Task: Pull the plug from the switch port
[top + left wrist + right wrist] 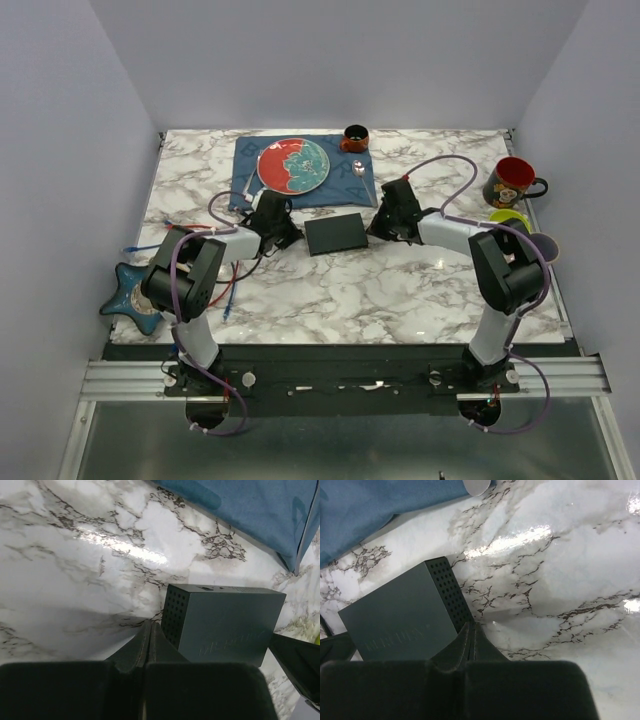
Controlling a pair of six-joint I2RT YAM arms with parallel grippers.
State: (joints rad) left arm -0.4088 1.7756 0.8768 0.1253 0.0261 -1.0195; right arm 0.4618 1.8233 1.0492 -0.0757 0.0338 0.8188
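The switch lies flat in the middle of the surface, just in front of the blue placemat. The left hand and right hand are each clenched on nothing, one at each perforated end. No plug shows in its ports (the left wrist view shows the long edge with its openings), so closed fingers may only nudge the box, which would probably skate across the glossy marble.

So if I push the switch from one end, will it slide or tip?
Probably slides: the switch lies flat and low on the glossy marble table, so tipping looks unlikely. Its rigid boxy case should not flex.
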